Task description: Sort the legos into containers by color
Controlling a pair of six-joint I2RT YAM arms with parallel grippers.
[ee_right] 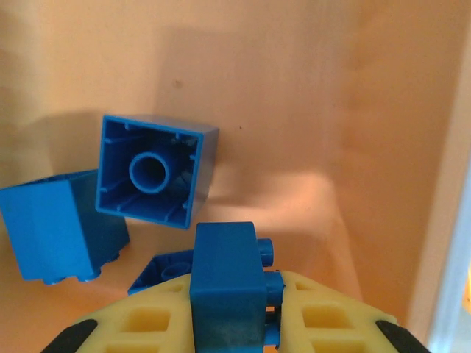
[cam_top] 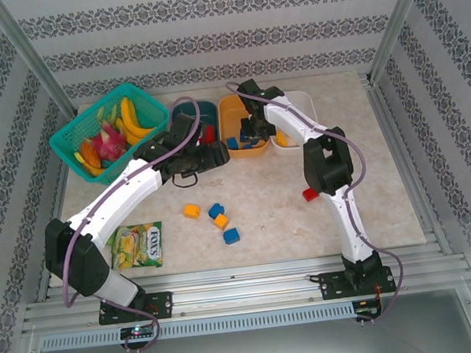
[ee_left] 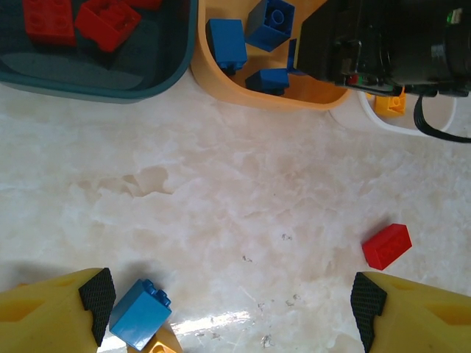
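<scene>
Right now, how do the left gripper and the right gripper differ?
The left gripper is open and empty; the right gripper is shut on a blue brick. The left gripper hangs over bare table; the right gripper hangs over the orange bin. Both are yellow.

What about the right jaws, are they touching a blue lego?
Touching. Right wrist view: the right gripper has its jaws clamped on the blue lego.
</scene>
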